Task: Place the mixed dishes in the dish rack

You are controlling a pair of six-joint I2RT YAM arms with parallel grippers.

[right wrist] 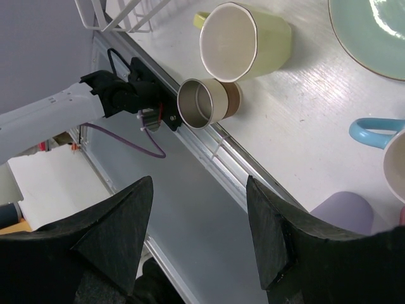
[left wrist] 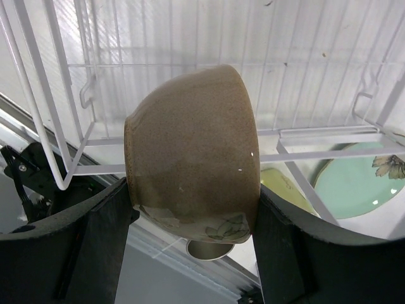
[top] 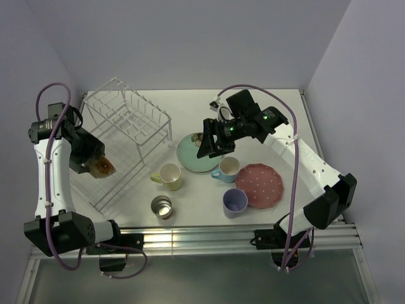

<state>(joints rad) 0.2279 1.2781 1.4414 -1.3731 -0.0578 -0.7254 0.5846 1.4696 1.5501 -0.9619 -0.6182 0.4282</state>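
My left gripper (top: 96, 162) is shut on the cream bowl (top: 104, 167) and holds it on its side above the lower tray of the white dish rack (top: 126, 117). In the left wrist view the bowl (left wrist: 193, 145) sits between the pads (left wrist: 104, 244), with rack wires (left wrist: 63, 136) behind it. My right gripper (top: 206, 145) is open and empty above the mint-green flower plate (top: 193, 157). The yellow mug (top: 169, 175), light blue mug (top: 226, 168), pink dotted plate (top: 261, 185), lavender cup (top: 235, 202) and metal cup (top: 162, 206) stand on the table.
The right wrist view shows the open gripper (right wrist: 199, 234) pointing towards the table's front rail, with the yellow mug (right wrist: 243, 38), metal cup (right wrist: 205, 102), mint plate (right wrist: 373, 31), blue mug (right wrist: 386, 136) and lavender cup (right wrist: 345, 212) beyond. Walls close the back and sides.
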